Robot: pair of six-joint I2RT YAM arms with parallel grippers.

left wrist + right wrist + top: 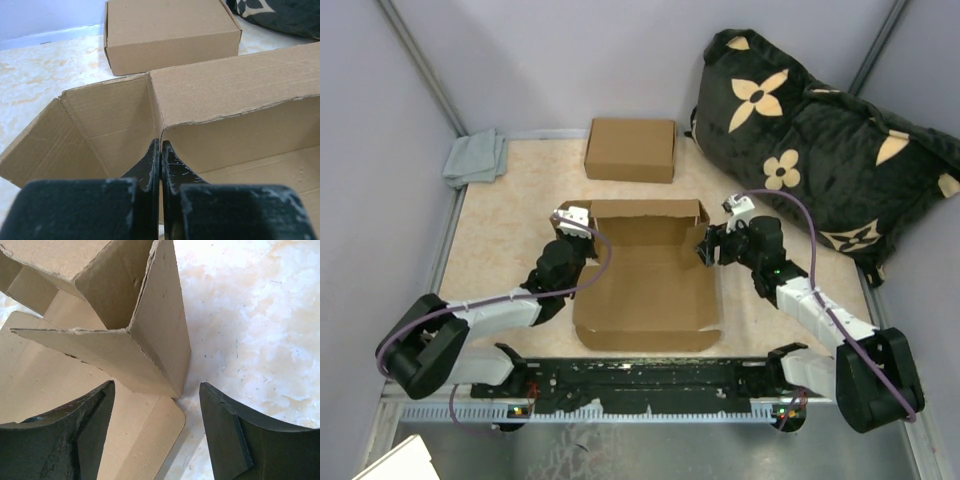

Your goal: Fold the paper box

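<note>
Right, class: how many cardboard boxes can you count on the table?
2. A closed box sits near the far edge of the table; a half-folded box lies open at the centre. The big cushion could hide more.

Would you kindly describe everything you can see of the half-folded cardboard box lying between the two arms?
The half-folded box is plain brown corrugated cardboard with rough edges. Its base and rounded front flap lie flat on the mottled beige table; the back wall and short side flaps stand up. The shut left gripper noses into its rear left corner, and the open right gripper straddles the rear right corner, contact unclear.
</note>
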